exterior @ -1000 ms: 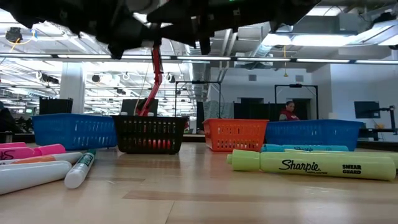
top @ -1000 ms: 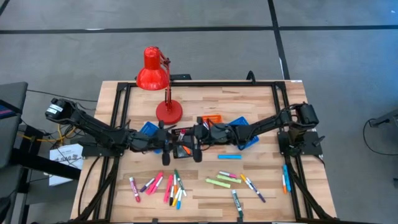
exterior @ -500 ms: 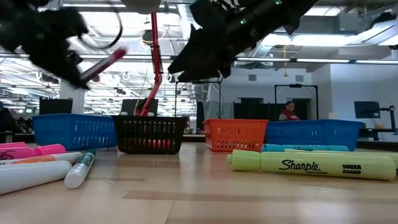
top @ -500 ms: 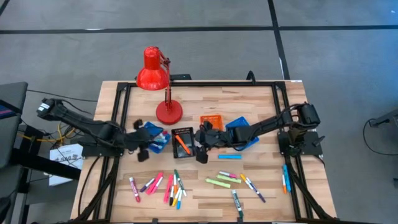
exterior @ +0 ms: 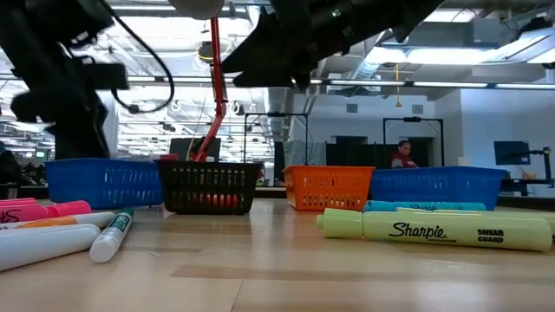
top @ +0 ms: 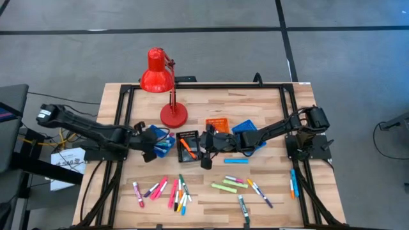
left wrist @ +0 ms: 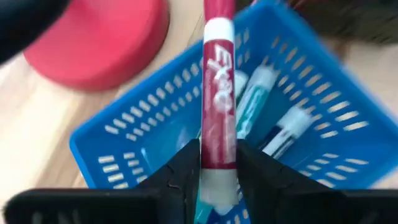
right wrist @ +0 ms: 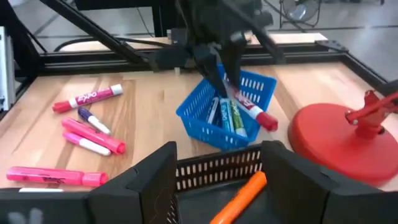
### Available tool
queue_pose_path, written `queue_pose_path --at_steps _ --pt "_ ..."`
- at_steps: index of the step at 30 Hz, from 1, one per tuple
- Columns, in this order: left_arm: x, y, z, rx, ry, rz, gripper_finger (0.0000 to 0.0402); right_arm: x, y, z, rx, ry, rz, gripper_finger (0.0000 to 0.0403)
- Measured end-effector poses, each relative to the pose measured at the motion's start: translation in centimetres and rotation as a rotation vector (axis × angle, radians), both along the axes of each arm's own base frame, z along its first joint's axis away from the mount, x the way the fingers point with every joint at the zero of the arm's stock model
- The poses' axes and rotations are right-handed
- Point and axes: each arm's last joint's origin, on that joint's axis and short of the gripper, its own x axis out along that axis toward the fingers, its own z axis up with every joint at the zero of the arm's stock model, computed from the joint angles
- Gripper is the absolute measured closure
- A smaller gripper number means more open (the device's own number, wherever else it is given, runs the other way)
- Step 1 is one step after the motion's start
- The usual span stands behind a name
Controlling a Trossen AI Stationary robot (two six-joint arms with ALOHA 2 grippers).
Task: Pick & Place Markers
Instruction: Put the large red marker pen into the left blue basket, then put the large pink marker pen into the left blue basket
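Note:
My left gripper (top: 151,144) is shut on a red Expo marker (left wrist: 217,106) above the left blue tray (top: 161,137). That tray (left wrist: 143,137) holds a few markers, teal and white among them. My right gripper (right wrist: 217,180) is open over the black tray (top: 187,145). An orange marker (right wrist: 239,194) lies slanted inside the black tray. Many loose markers (top: 174,191) in pink, green, blue and orange lie flat on the near half of the table. More of them show in the low view, such as a yellow-green Sharpie (exterior: 434,230). My left gripper pinches the red marker between its two fingers (left wrist: 186,171) at the marker's rear end (left wrist: 216,158). The marker sticks out forward past the fingertips, along them. The fingers come slanting down from the table's left. The marker slants down over the blue tray, its capped end (right wrist: 266,121) near the tray's rim.
A red desk lamp stands with its base (top: 173,115) just beyond the blue tray. An orange tray (top: 217,123) and a second blue tray (top: 249,131) sit right of the black tray. A black rail frame (top: 192,85) borders the table. A few markers (top: 293,185) lie by the right rail.
My left gripper has swung from beside the black tray toward the table's left and down toward the tray there. It now stands over the left blue tray, the red marker still in its fingers. My right gripper has stayed by the black tray.

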Motion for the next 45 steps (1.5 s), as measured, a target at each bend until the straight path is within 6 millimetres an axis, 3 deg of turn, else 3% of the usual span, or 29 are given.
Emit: queue_pose_path --at_steps 5,9,18,22,29,32,37,45 --pt "0.7 0.2 -1.5 0.001 0.106 0.037 0.0283 0.1 0.0 0.3 -0.043 -0.024 0.029 0.0179" --pt "0.9 0.1 -1.5 0.003 0.113 0.037 0.0271 0.3 0.1 0.6 -0.068 -0.062 0.081 0.0179" --pt "2.0 -0.5 3.4 0.009 -0.072 -0.091 0.0266 0.5 -0.8 1.0 -0.055 -0.098 0.061 0.0179" --pt "1.9 -1.4 4.5 -0.07 -0.106 -0.194 0.0266 0.5 -1.1 0.9 -0.032 -0.087 0.114 0.0179" --pt "2.0 -5.2 4.6 -0.224 -0.157 -0.414 0.0266 0.5 -1.0 0.8 -0.02 -0.077 0.15 0.0184" --pt "1.7 -6.9 4.2 -0.334 -0.147 -0.377 0.0266 0.4 -1.0 0.6 -0.02 -0.054 0.151 0.0184" --pt "0.4 -10.0 2.8 -0.478 0.01 -0.476 0.0269 0.3 -1.0 0.3 -0.018 -0.024 0.158 0.0184" --pt "-2.2 -13.9 0.4 -0.452 0.218 -0.687 0.029 0.3 -0.7 0.3 -0.015 -0.018 0.173 0.0184"
